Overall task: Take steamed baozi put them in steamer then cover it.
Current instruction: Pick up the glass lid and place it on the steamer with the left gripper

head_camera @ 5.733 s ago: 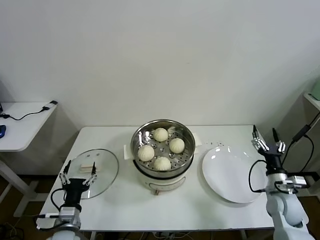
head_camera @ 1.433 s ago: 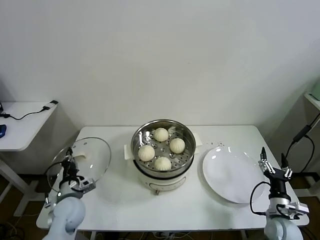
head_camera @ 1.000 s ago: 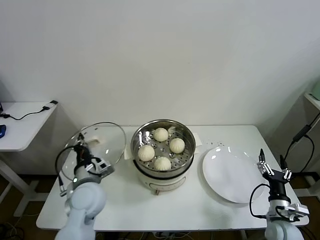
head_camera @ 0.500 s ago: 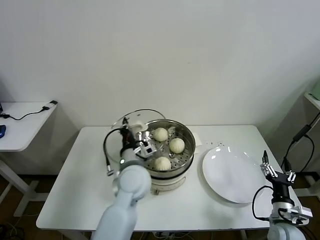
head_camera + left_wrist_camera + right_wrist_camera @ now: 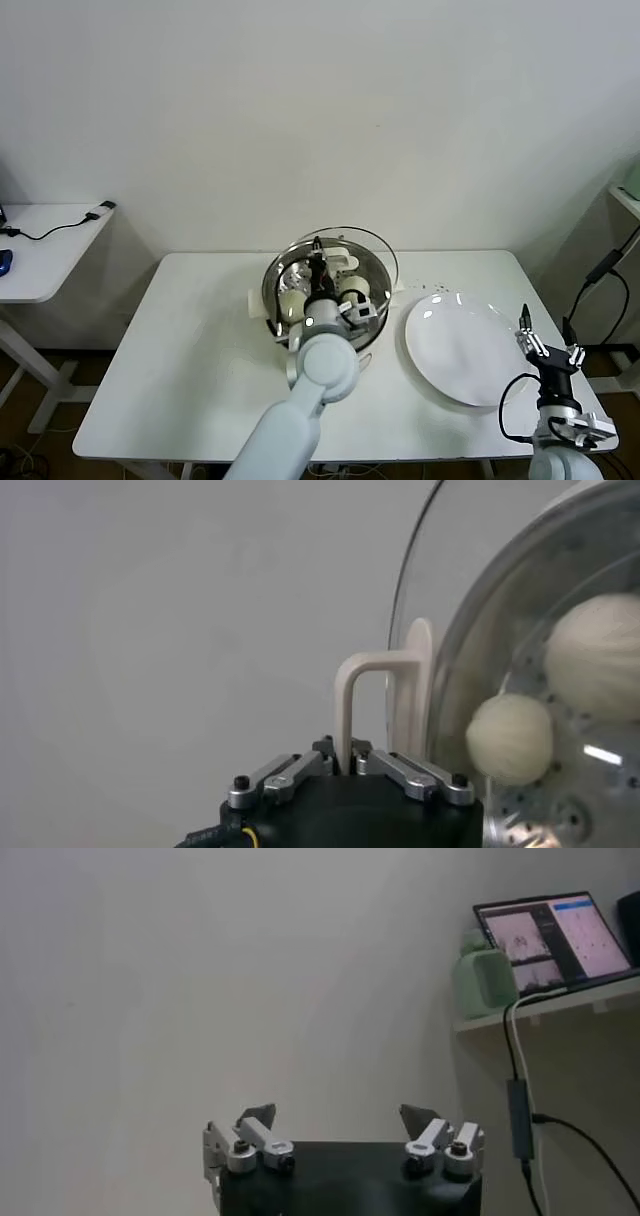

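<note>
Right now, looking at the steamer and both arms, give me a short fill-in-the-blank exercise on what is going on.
1. The left tool is shut on the white ____ of the cover.
2. The cover is held over the ____, tilted rather than seated flat.
3. The plate beside the steamer holds ____ baozi.
4. The right tool, near the table's right edge, holds nothing and its jaws are ____.

Missing words: handle; steamer; no; open
</note>
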Available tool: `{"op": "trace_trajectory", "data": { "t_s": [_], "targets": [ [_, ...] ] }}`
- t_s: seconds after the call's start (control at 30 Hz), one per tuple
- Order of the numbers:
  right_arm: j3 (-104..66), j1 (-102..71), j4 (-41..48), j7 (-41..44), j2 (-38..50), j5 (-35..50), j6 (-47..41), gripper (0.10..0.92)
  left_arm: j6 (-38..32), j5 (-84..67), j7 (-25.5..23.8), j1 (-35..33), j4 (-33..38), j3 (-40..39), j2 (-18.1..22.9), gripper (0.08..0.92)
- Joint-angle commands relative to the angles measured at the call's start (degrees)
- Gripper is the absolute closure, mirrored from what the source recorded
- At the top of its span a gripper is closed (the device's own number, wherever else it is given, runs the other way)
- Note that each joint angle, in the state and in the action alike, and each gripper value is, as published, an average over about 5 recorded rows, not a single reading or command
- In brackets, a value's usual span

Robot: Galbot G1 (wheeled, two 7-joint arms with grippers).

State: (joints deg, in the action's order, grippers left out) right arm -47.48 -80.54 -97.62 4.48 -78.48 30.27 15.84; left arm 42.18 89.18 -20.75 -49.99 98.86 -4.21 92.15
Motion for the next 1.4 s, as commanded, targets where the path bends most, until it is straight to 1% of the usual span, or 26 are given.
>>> {"op": "trace_trajectory", "data": {
  "t_s": [0.03,0.2,0.4,0.77,1.0,1.4],
  "targets": [
    [0.1,0.3,0.8,0.1,-0.2,-0.4,0.2,0.203,2.8,3.0,0.9,1.2,-3.8,-4.0,2.8,0.835],
    [0.2,0.5,0.8,0.1,-0.2,-0.4,0.3,0.203,2.8,5.2,0.8,1.5,-4.7,-3.7,2.8,0.835],
    [0.3,0.5,1.3,0.1,-0.2,-0.5,0.6,0.203,2.8,8.4,-0.6,0.6,-5.0,-2.6,2.8,0.835],
    [0.8,0.9,1.5,0.1,-0.3,-0.7,0.7,0.203,2.8,9.7,-2.3,0.0,-4.5,-1.3,2.8,0.835],
    [1.2,0.8,1.7,0.1,-0.3,-0.9,0.9,0.203,2.8,10.6,-1.9,0.1,-5.2,-0.2,2.8,0.835],
    [1.4,0.9,1.9,0.1,-0.5,-1.0,1.0,0.203,2.8,9.8,-1.5,0.0,-5.8,-0.6,2.8,0.835]
  ]
}}
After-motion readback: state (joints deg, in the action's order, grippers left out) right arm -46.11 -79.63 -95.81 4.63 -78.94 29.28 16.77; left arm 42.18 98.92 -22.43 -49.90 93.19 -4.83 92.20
